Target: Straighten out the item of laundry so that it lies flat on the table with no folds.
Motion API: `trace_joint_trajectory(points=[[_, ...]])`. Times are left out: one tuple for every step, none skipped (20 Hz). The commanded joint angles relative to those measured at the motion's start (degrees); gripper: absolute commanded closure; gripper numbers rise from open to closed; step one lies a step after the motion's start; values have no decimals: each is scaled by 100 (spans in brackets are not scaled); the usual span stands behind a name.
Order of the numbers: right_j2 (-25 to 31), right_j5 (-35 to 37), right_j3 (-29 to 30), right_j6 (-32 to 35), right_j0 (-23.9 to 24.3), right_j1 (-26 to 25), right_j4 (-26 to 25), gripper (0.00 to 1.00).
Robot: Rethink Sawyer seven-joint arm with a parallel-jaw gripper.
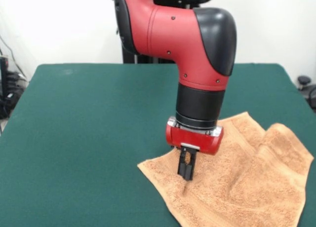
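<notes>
The orange-tan terry towel (pixel 237 182) lies on the dark green table (pixel 89 128) at the front right, and its lower edge runs out of the picture. It is rumpled: a folded flap rises at its right side (pixel 284 143), and creases run across the middle. The red and black arm comes down from above. My gripper (pixel 186 176) stands upright on the towel's left part, near the left corner (pixel 143 165). Its black fingers (pixel 191 168) are close together with their tips in the cloth, which puckers into a small ridge right below them. No label shows.
The robot's pedestal (pixel 143 54) stands at the table's far side. Cables and dark equipment (pixel 7 89) lie off the left edge, and a dark object (pixel 306 84) lies off the right edge. Bare green surface stretches left of and behind the towel.
</notes>
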State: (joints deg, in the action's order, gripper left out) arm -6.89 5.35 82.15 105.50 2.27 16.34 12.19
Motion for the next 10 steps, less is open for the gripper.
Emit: trace_joint_trajectory(points=[[686,47,-121,407,18,-289,-350,100],[658,80,-105,392,29,-262,-379,100],[638,144,-70,343,62,-202,-439,100],[618,208,-35,295,96,-142,-498,100],[616,298,18,224,161,-50,-586,100],[624,396,70,139,243,43,-674,100],[636,504,106,35,330,141,-764,100],[688,615,109,-100,455,214,-868,100],[740,726,111,-235,580,287,-972,100],[799,837,93,-368,719,347,-1081,100]])
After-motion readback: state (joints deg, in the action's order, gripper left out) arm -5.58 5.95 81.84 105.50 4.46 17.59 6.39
